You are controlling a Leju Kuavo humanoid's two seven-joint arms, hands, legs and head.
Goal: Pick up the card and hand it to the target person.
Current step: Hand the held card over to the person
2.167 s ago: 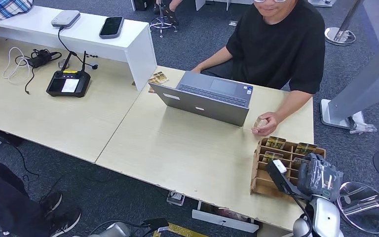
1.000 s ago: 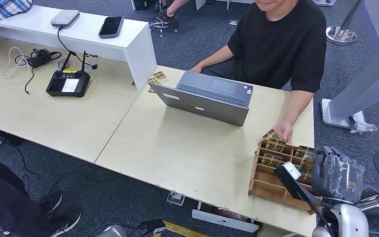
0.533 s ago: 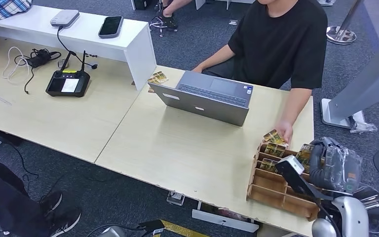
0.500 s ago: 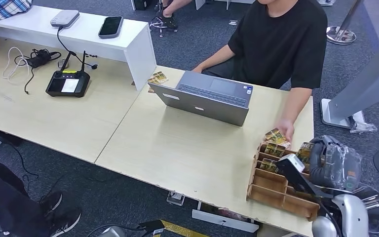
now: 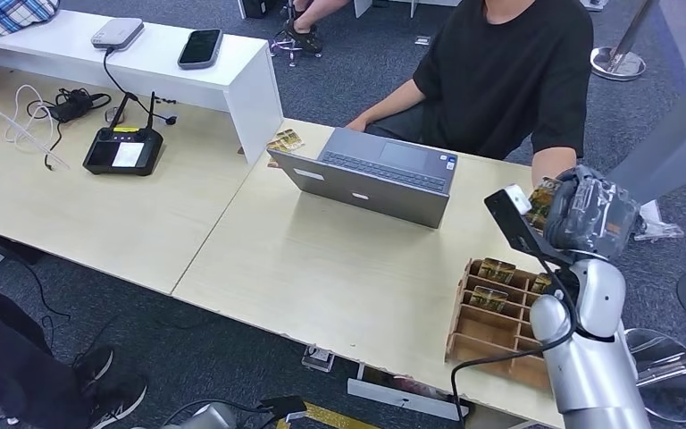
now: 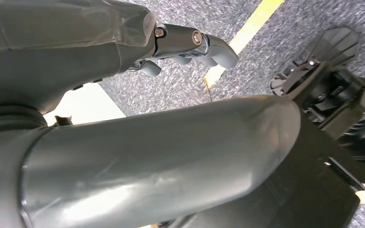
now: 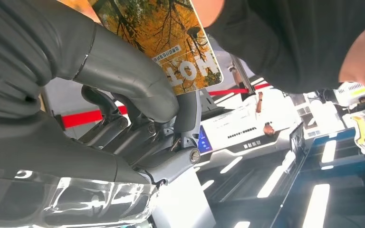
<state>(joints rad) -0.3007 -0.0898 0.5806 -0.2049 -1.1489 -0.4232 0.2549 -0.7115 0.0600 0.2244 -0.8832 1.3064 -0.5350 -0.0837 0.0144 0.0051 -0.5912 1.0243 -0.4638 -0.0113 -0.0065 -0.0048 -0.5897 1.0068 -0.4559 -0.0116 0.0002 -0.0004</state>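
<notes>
Right hand [image 5: 589, 214] grips card [image 5: 540, 198] above light wood table [image 5: 339, 268]; left hand [image 6: 185, 45] hangs empty, fingers curled, over grey carpet [image 5: 366, 71].

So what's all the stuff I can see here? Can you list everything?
card: one, orange and yellow, held in the raised right hand
card rack: one, brown wood, table's near right corner, several cards in its slots
laptop: one, grey, open, middle of table
loose cards: a few, yellowish, beside the white shelf
white shelf: one, far left
phone: one, black, on shelf
grey box: one, on shelf
controller: one, black, left table
cables: black and white, left table
person: one, black shirt, behind laptop
right hand: grey, holding card
left hand: grey, above the floor
</notes>
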